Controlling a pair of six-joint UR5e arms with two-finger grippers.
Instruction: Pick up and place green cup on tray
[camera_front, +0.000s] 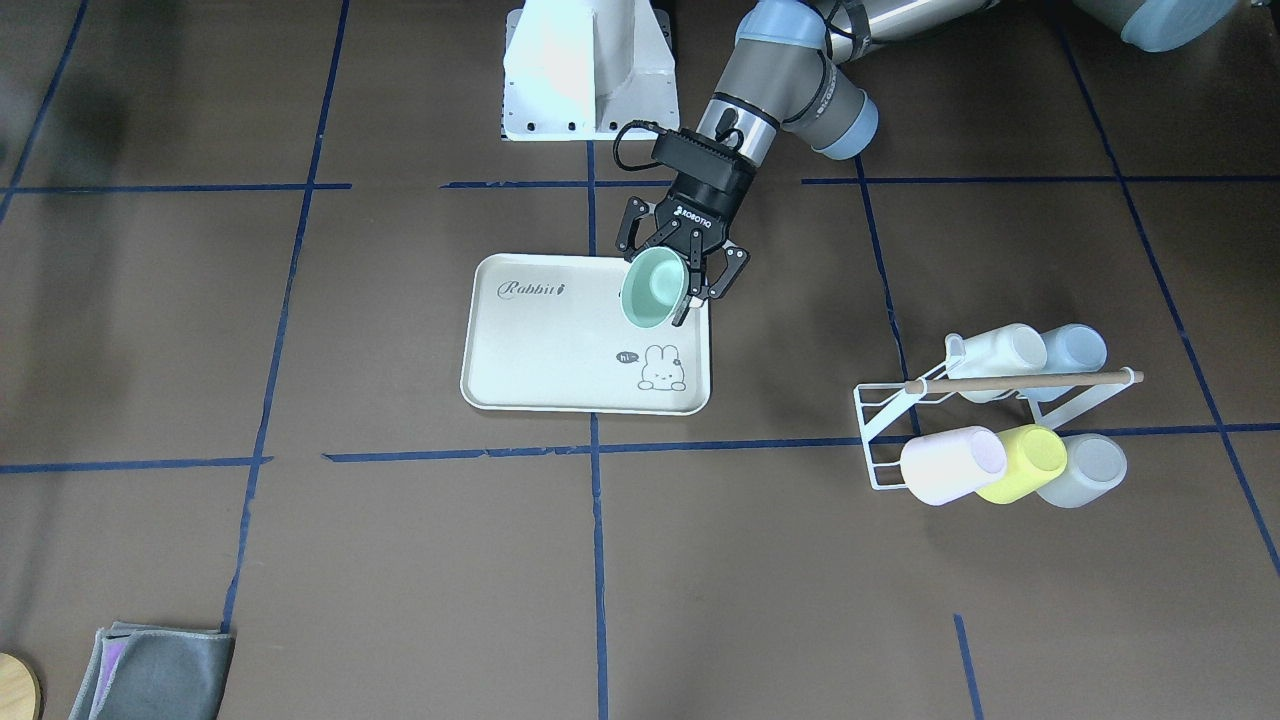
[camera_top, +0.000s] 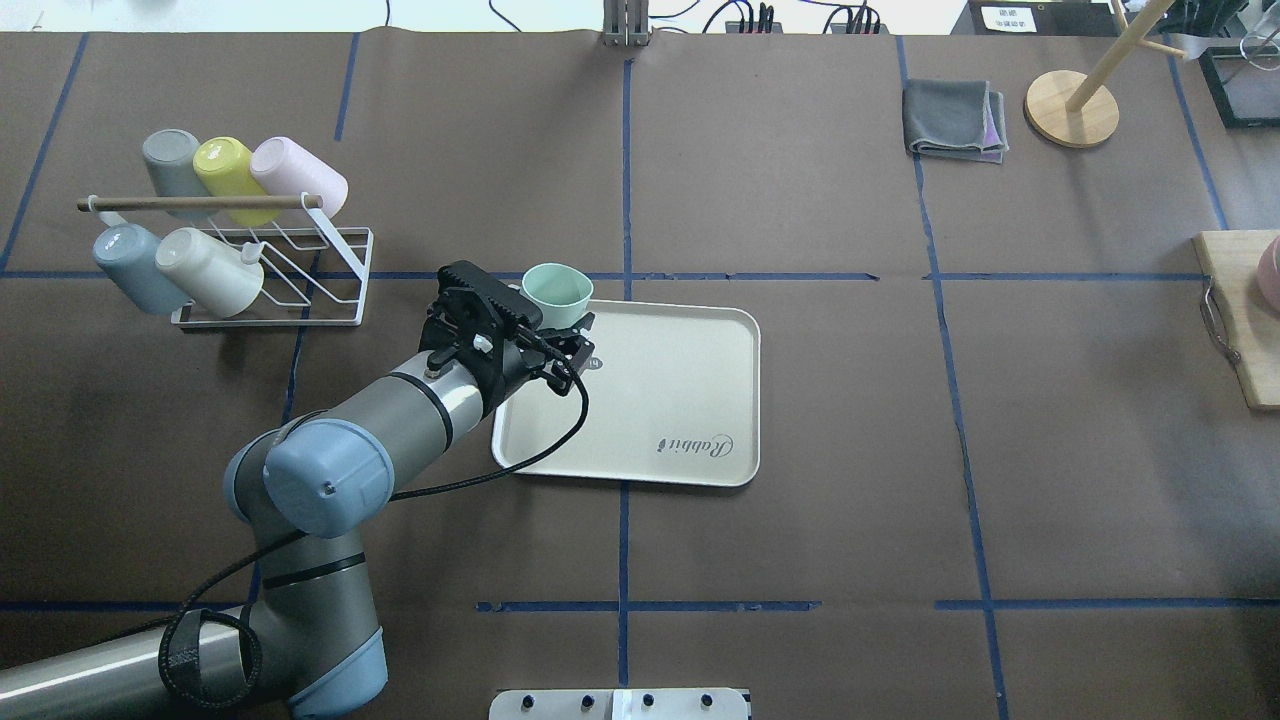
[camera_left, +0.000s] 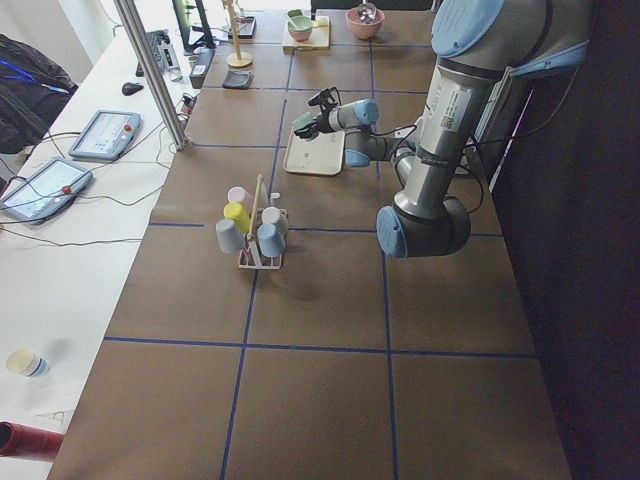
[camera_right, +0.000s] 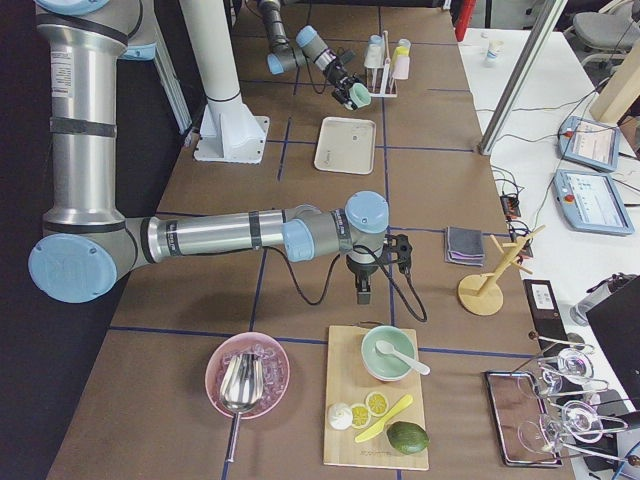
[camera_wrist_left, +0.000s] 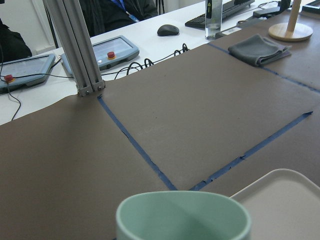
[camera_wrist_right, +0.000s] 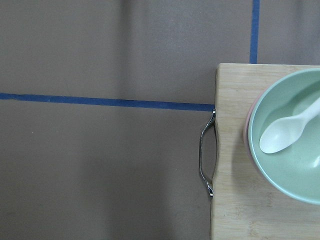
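Observation:
The pale mint-green cup (camera_front: 650, 290) is held in my left gripper (camera_front: 672, 282), which is shut on it. The cup hangs tilted over one corner of the cream "Rabbit" tray (camera_front: 560, 350), its open mouth turned away from the robot. In the overhead view the cup (camera_top: 557, 289) sits at the tray's (camera_top: 660, 400) far left corner, just past my left gripper (camera_top: 558, 325). The left wrist view shows the cup's rim (camera_wrist_left: 182, 217) and a tray corner (camera_wrist_left: 287, 197). My right gripper (camera_right: 361, 296) shows only in the exterior right view; it is open.
A white wire rack (camera_top: 270, 290) with several pastel cups, among them a yellow one (camera_top: 225, 165), stands left of the tray. A grey cloth (camera_top: 953, 120) and a wooden stand (camera_top: 1072, 105) lie far right. A cutting board (camera_wrist_right: 235, 165) with a green bowl (camera_wrist_right: 295, 165) lies below the right wrist.

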